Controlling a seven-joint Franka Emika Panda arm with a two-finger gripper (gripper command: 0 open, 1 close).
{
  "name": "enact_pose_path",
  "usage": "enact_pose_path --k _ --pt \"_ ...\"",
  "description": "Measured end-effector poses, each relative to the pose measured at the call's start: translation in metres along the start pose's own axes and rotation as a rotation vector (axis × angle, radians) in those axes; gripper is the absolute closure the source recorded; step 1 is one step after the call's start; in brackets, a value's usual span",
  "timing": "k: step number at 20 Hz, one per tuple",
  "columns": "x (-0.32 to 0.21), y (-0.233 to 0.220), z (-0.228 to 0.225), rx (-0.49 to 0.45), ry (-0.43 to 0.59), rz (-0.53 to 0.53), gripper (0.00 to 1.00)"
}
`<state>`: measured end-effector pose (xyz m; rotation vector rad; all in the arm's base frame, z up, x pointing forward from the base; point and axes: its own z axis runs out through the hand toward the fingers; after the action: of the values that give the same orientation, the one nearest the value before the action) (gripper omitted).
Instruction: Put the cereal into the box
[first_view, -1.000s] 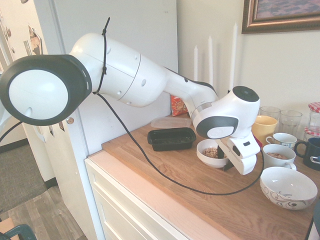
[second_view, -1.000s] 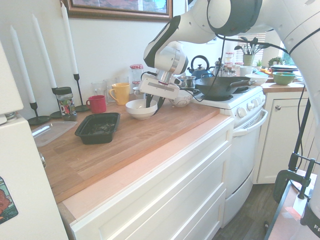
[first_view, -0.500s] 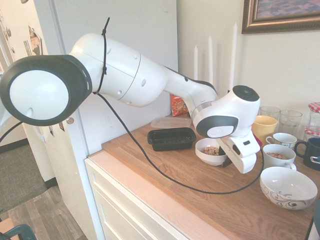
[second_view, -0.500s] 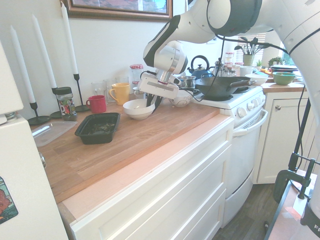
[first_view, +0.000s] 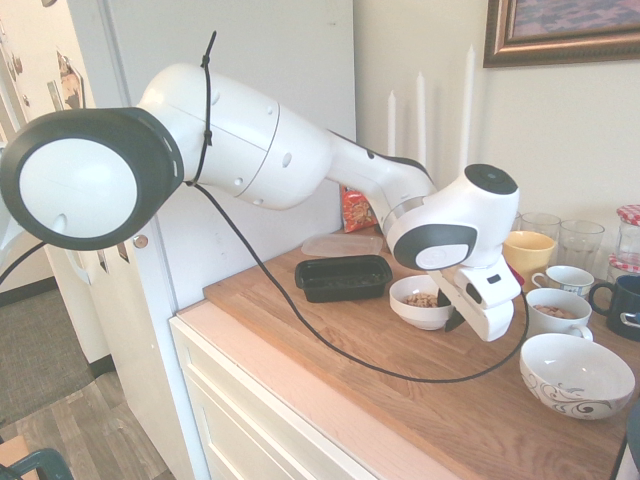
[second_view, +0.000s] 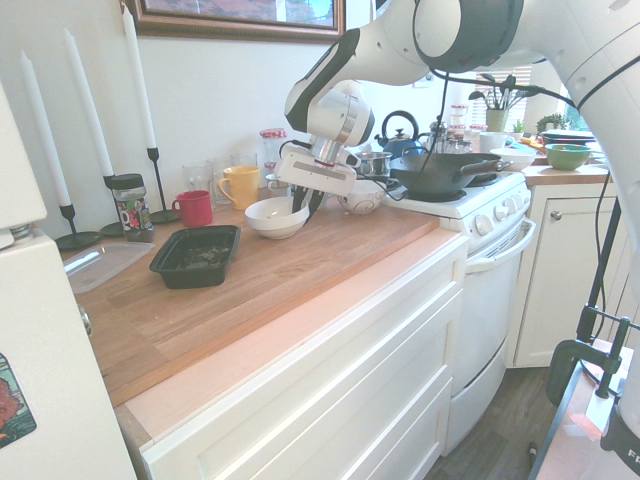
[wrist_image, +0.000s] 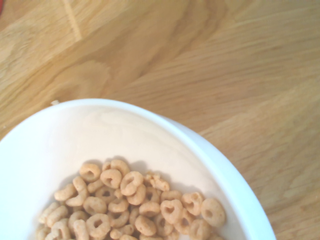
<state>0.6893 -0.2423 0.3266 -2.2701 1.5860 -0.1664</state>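
Observation:
The cereal (first_view: 422, 299) (wrist_image: 135, 205) is a small heap of tan rings lying in a white bowl (first_view: 413, 312) (second_view: 272, 217) (wrist_image: 60, 145). My gripper (first_view: 455, 318) (second_view: 301, 204) is shut on the bowl's rim on the side away from the box, and the bowl still rests on the wooden counter (first_view: 400, 370). The box (first_view: 343, 276) (second_view: 196, 256), a shallow black tray, rests on the counter a short way from the bowl, towards the fridge side.
A clear lid (first_view: 342, 243) (second_view: 100, 265) and an orange snack bag (first_view: 356, 212) lie behind the box. A yellow mug (first_view: 528, 255), cups (first_view: 558, 312), a patterned bowl (first_view: 575, 375), a red mug (second_view: 193, 208) and candles (second_view: 150, 120) crowd the wall side.
The gripper and the white bowl have shifted slightly towards the black box.

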Motion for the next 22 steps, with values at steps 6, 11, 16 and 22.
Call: enact_pose_path --k 6,11,16,22 --pt "-0.003 -0.005 -0.014 -0.013 0.022 -0.031 1.00" --pt "-0.003 -0.005 -0.028 -0.048 0.051 -0.065 1.00" --pt "-0.009 -0.012 -0.049 -0.058 0.078 -0.080 1.00" --pt "-0.022 -0.026 -0.083 -0.073 0.109 -0.113 1.00"
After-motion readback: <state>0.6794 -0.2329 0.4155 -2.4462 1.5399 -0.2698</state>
